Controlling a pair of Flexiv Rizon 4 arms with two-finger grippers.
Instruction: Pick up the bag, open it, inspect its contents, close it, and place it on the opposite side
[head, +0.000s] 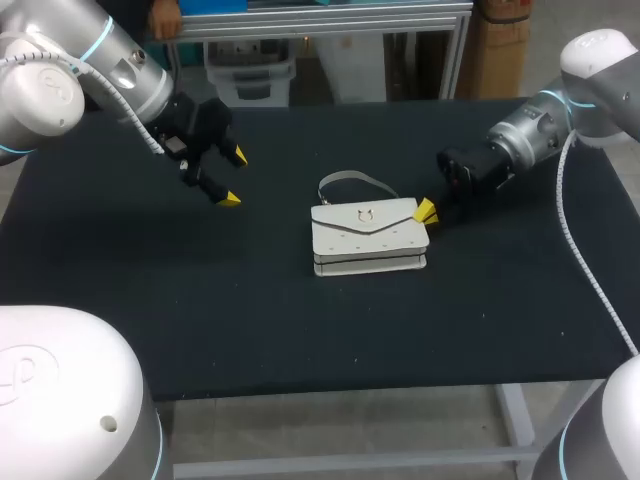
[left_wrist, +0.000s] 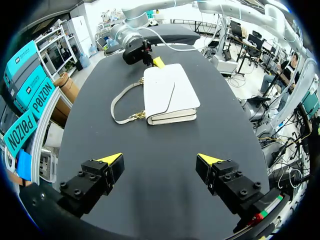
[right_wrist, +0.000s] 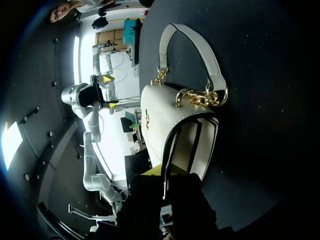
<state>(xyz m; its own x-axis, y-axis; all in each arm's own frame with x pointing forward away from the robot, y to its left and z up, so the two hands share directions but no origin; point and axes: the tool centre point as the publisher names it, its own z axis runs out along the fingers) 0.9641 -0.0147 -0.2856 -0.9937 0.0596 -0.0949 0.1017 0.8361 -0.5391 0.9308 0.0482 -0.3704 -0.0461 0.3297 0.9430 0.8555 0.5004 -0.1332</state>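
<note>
White with gold fittings, the bag (head: 368, 238) is lying flat near the middle of the black table (head: 150, 290), flap side up, its round clasp (head: 366, 214) facing the ceiling. Its handle (head: 352, 179) is resting on the cloth just beyond the bag's far edge, joined to the body by a short gold chain (right_wrist: 200, 97).

The right gripper (head: 427, 211) is sitting low at the bag's right end, touching its upper corner. From the right wrist the bag (right_wrist: 170, 120) is filling the space directly ahead of the gripper (right_wrist: 161, 175), and the flap's dark edge is standing slightly off the body at that end. This gripper is most likely clamping that corner.

The left gripper (head: 234, 178) is hanging above the table's left part, well apart from the bag and holding nothing. In the left wrist view its fingers (left_wrist: 107, 165) are spread wide around bare cloth. The bag (left_wrist: 170, 92) is lying ahead of it, the handle (left_wrist: 114, 102) curling off one side and the right gripper (left_wrist: 157, 62) at the far end
</note>
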